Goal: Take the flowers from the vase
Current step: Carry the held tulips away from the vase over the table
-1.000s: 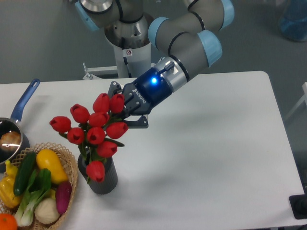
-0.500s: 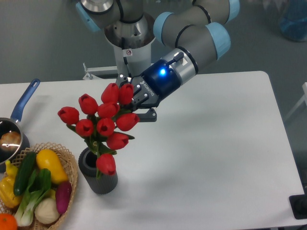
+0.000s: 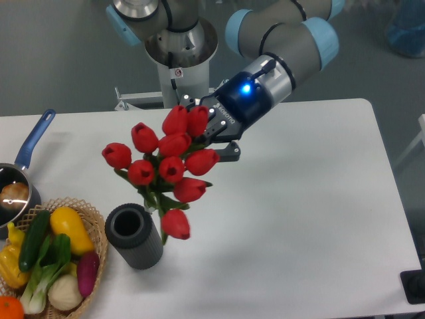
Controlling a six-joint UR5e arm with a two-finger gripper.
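Item: bunch of red tulip buds on short green stems and leaves [image 3: 166,173], held in the air, clear of its holder, the lowest bud hanging just beside and above the holder's rim. Holder: short dark grey ribbed cylindrical vase [image 3: 135,236] with a thick rim and an open round hole, standing upright on the white surface [image 3: 305,199], below and to the camera-left of the hand. The dark two-finger hand [image 3: 211,136] with its blue-lit wrist sits at the upper right edge of the bunch, closed on the flowers near the top buds; the exact contact is hidden behind the blooms. The bunch hangs from the hand down and toward the camera-left, tilted, stems pointing at the vase. Risks, as judged: the grip seems to bear on the stems, behind the heads, so the bunch could slip or swing loose if moved sharply; the low bud or trailing leaves could catch the vase rim and tip the vase during a sideways move. Further from the hand, at the left edge: round wicker basket of mixed vegetables [image 3: 93,222], and a blue-handled metal pan [image 3: 30,149].
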